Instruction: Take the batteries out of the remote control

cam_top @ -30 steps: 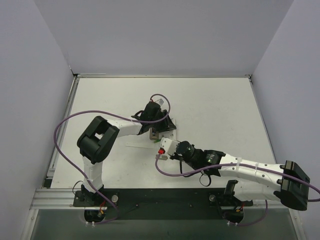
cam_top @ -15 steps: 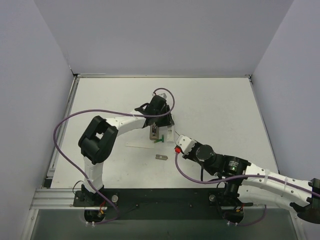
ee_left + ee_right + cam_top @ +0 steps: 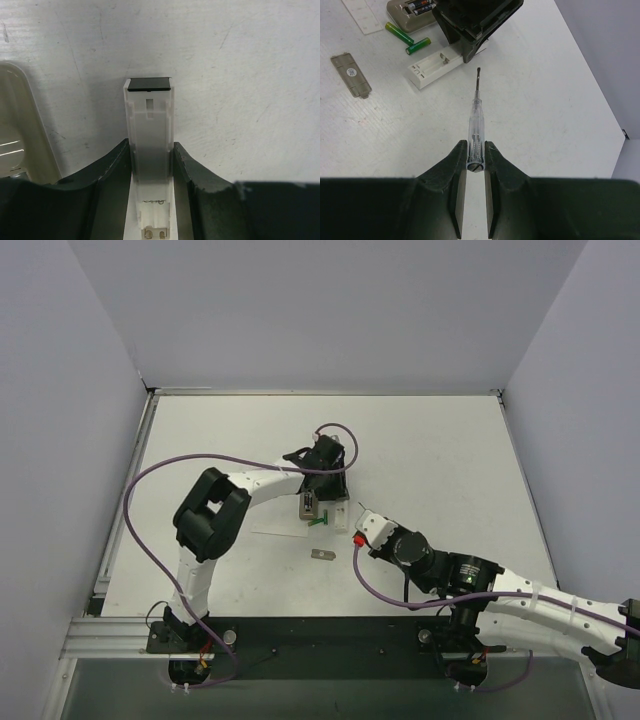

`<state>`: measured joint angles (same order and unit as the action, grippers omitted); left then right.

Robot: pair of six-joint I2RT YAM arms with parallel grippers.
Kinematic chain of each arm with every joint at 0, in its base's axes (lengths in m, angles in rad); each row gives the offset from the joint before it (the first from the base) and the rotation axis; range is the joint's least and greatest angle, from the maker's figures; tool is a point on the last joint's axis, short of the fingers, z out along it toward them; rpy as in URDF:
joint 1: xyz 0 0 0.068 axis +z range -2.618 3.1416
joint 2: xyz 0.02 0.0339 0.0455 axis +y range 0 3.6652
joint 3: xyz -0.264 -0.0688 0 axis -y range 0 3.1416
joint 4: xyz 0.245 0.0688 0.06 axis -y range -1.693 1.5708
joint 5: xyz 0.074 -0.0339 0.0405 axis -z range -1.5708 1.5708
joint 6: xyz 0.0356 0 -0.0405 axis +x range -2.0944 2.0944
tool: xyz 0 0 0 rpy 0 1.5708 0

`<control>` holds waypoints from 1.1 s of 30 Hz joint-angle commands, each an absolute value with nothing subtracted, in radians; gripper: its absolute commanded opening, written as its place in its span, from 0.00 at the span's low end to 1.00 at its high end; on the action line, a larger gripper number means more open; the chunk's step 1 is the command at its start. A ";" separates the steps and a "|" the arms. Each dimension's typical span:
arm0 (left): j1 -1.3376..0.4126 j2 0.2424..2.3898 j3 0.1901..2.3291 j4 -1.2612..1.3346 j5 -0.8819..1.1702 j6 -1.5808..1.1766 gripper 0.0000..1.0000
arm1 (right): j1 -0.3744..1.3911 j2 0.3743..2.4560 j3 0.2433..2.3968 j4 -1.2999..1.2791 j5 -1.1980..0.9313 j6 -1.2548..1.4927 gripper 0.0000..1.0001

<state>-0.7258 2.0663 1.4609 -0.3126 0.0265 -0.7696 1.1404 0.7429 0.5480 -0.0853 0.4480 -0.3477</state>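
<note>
Remote control (image 3: 307, 506) and two green batteries (image 3: 318, 522), near the middle of the table (image 3: 430, 440).
Top view: the remote lies flat around mid-table, with the batteries just beside its near end. A small grey plate (image 3: 321, 554) sits apart from them toward the near edge, and a narrow white strip (image 3: 272, 531) lies to their left. Left wrist view: the left gripper (image 3: 151, 150) has its jaws closed on a white case (image 3: 149, 120) with an empty compartment and a dark cap at its far end. The remote's tan edge shows at frame left. Right wrist view: the right gripper (image 3: 475, 146) has its jaws clamped on a clear-handled screwdriver (image 3: 474, 117), whose tip points toward the white case. Both batteries lie loose on the table between remote and case. Two dark cells (image 3: 418, 6) sit in the remote's slot.
</note>
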 commanded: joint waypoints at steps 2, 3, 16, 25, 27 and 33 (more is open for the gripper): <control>-0.732 2.095 1.532 -0.351 0.009 -0.767 0.47 | 1.147 0.721 0.549 -0.089 0.495 -0.345 0.00; -0.730 2.098 1.542 -0.359 0.011 -0.765 0.50 | 1.146 0.716 0.548 -0.089 0.497 -0.347 0.00; -0.732 2.040 1.657 -0.532 -0.083 -0.609 0.67 | 1.147 0.730 0.568 -0.097 0.508 -0.368 0.00; -0.615 1.947 1.620 -0.638 -0.146 -0.450 0.97 | 1.146 0.750 0.574 -0.058 0.474 -0.377 0.00; -0.592 1.957 1.618 -0.652 -0.147 -0.427 0.97 | 1.144 0.758 0.574 -0.052 0.465 -0.376 0.00; -0.548 2.026 1.644 -0.677 -0.118 -0.393 0.91 | 1.147 0.775 0.584 -0.052 0.453 -0.367 0.00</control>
<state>-0.5526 1.9965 1.6123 -0.6338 -0.1238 -0.4458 1.1404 0.7696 0.5480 -0.0776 0.4538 -0.3698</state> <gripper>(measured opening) 0.935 0.130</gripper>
